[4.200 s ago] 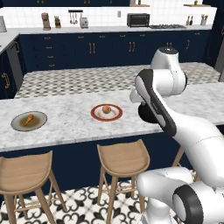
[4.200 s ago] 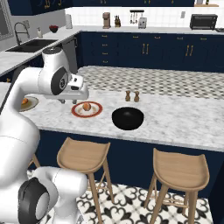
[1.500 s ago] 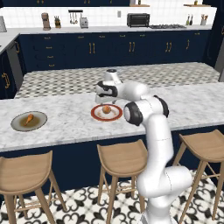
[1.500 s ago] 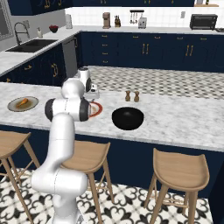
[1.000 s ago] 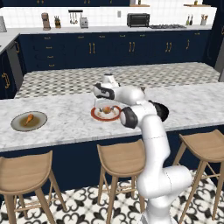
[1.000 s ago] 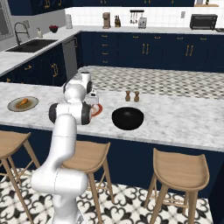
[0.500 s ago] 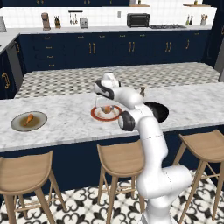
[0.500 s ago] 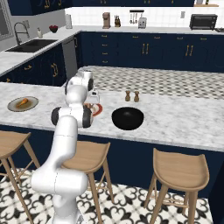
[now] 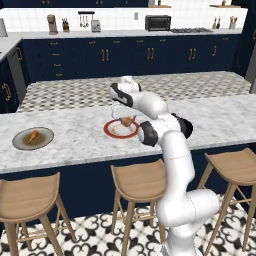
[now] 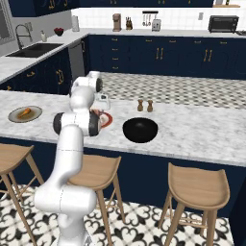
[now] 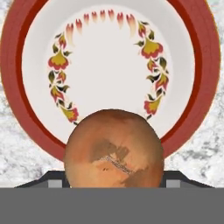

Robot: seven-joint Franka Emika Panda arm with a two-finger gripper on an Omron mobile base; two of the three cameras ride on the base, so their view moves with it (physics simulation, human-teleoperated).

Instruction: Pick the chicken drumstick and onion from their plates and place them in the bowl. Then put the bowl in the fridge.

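Round orange-brown onion (image 11: 114, 148) hung above red-rimmed white plate (image 11: 26, 61). Drumstick (image 9: 31, 135) lay on olive-grey plate (image 9: 20, 144). Black bowl (image 10: 140, 130) sat upright nearby.

kitchen: marble island (image 9: 75, 137), stools (image 9: 142, 177), sink (image 10: 33, 48).

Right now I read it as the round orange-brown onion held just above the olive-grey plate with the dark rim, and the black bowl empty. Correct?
Not quite. The round orange-brown onion is above the white plate with the red rim, as the hand view shows. The olive-grey plate with the dark rim carries the orange-brown drumstick. The shallow black bowl does look empty in the right base view.
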